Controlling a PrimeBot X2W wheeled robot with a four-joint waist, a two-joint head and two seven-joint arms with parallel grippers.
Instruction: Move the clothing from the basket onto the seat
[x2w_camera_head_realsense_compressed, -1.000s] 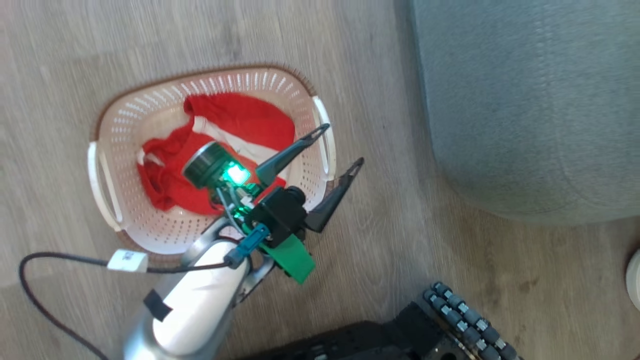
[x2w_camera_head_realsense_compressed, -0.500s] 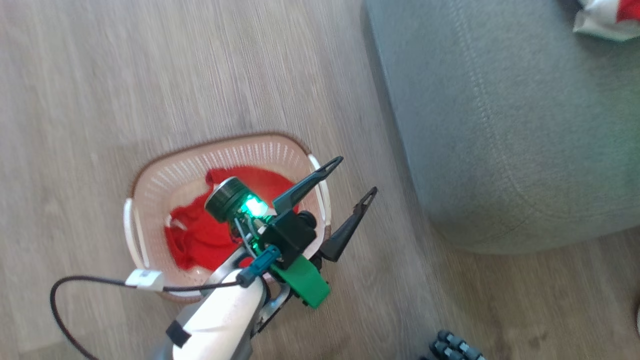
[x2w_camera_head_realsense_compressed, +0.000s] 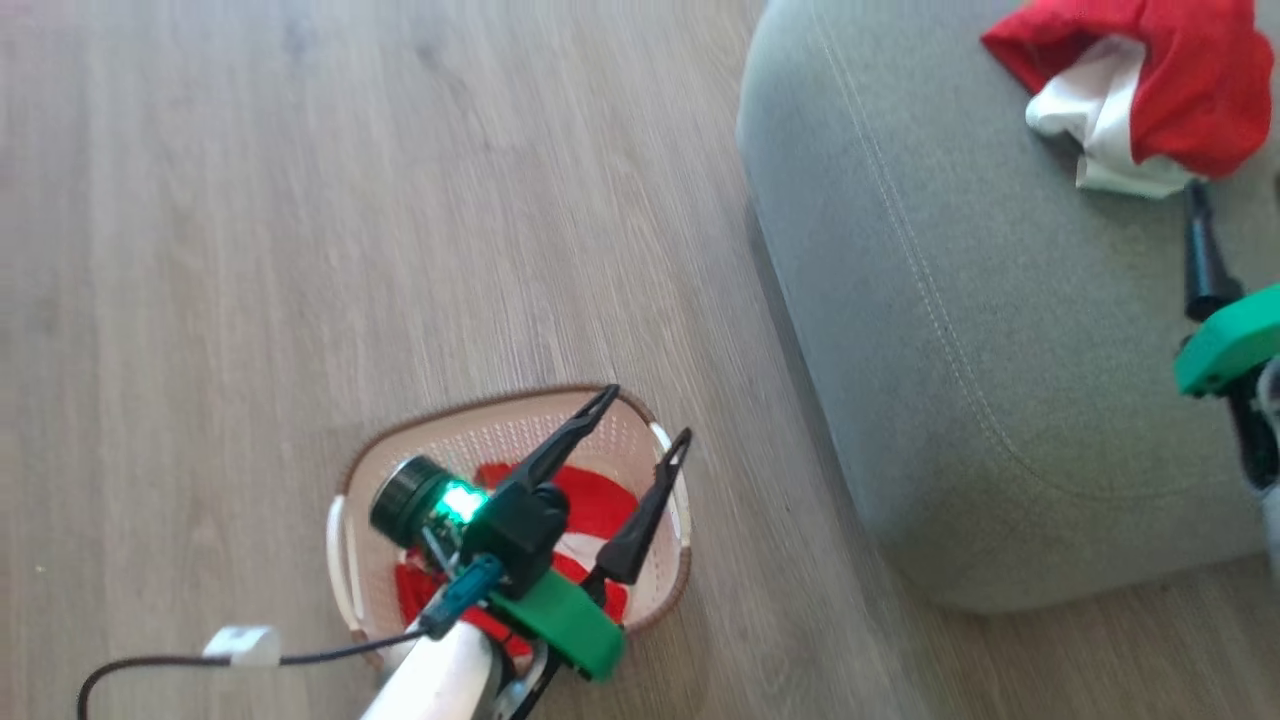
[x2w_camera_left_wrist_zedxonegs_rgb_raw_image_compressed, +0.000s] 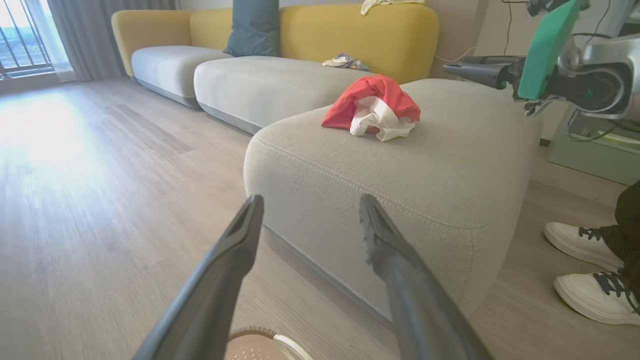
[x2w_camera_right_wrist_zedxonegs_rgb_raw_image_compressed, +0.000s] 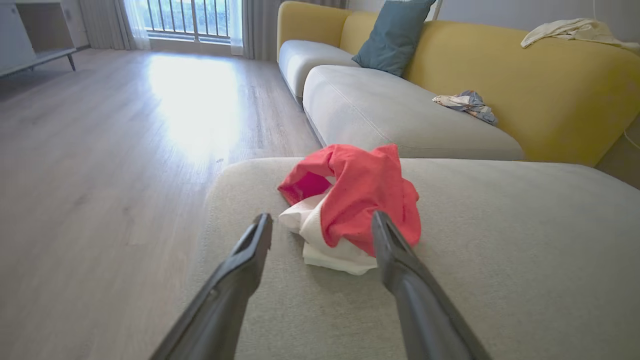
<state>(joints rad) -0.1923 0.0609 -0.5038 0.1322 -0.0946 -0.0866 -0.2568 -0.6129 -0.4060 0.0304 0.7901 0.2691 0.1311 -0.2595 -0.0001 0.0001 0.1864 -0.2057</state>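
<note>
"Head view, largest first: what could go wrong from here?"

"The large grey-green upholstered seat (x2w_camera_head_realsense_compressed: 1000, 350) already holds one crumpled red-and-white garment (x2w_camera_head_realsense_compressed: 1180, 90). The right tool (x2w_camera_right_wrist_zedxonegs_rgb_raw_image_compressed: 321, 219), fingers spread and holding nothing, sits just beside it and could drag it toward the edge. The cream perforated plastic basket (x2w_camera_head_realsense_compressed: 470, 440) on the wooden floor (x2w_camera_head_realsense_compressed: 300, 200) looks light, I'd judge. The other red garment (x2w_camera_head_realsense_compressed: 597, 496) lies inside it, and the left tool (x2w_camera_head_realsense_compressed: 645, 414), also spread and empty, hovers over the rim. A careless pinch might catch the wall and tip the basket. A shallow one might drop the cloth on the floor short of the seat."

"Anything to read?"

"A small white tag (x2w_camera_head_realsense_compressed: 240, 645) on the black cable (x2w_camera_head_realsense_compressed: 330, 657), possibly printed, is too blurred to read. No brand is legible."
</note>
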